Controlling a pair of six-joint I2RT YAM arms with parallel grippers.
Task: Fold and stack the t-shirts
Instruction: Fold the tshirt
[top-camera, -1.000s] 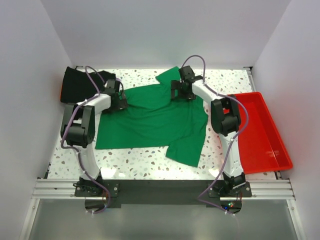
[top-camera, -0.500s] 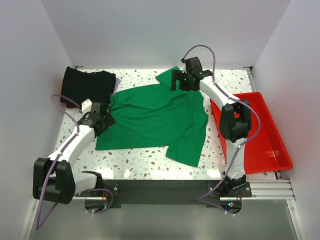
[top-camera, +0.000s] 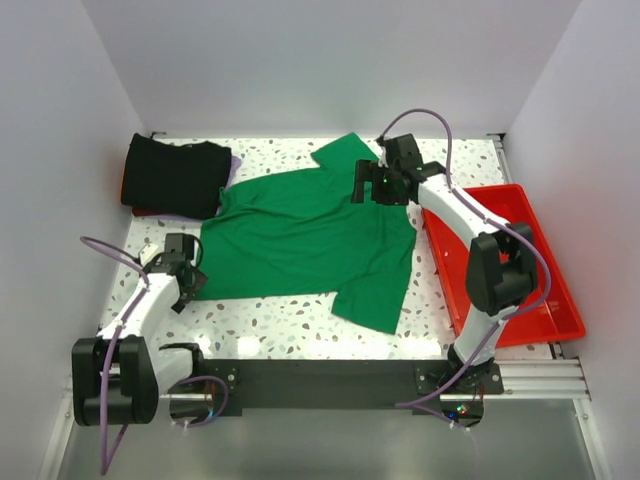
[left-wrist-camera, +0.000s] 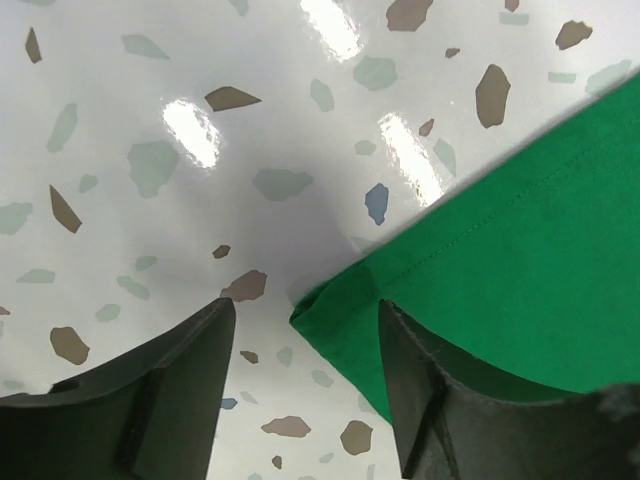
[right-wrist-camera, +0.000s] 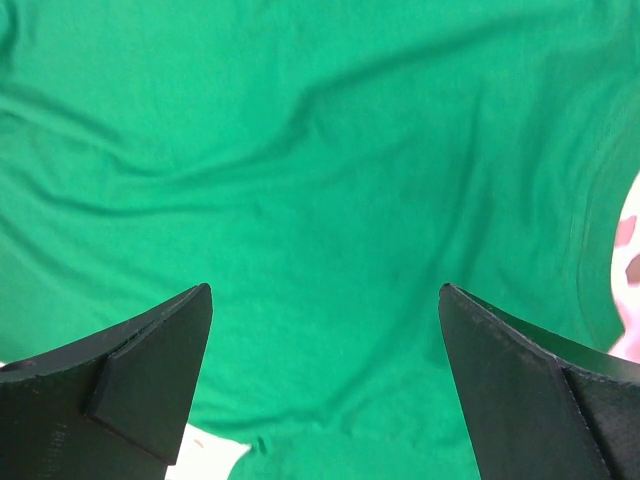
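A bright green t-shirt (top-camera: 300, 235) lies spread across the middle of the table, one sleeve pointing to the front right. My left gripper (top-camera: 188, 282) is low at the shirt's front-left hem corner. In the left wrist view that green corner (left-wrist-camera: 335, 320) sits between the two dark fingers (left-wrist-camera: 150, 390), which stand apart and are not pressed on it. My right gripper (top-camera: 368, 186) hovers over the shirt's back right part, wide open (right-wrist-camera: 325, 295) above green cloth (right-wrist-camera: 320, 150). Folded black t-shirts (top-camera: 175, 175) are stacked at the back left, with red and purple edges showing beneath.
A red plastic tray (top-camera: 520, 235) lies along the table's right side, beside the right arm. White walls close in the back and both sides. A metal rail (top-camera: 320, 378) with the arm bases runs along the near edge.
My left arm has swung from the shirt's back-left shoulder to its front-left hem corner, and its jaws have narrowed. The right gripper has shifted slightly right over the shirt.
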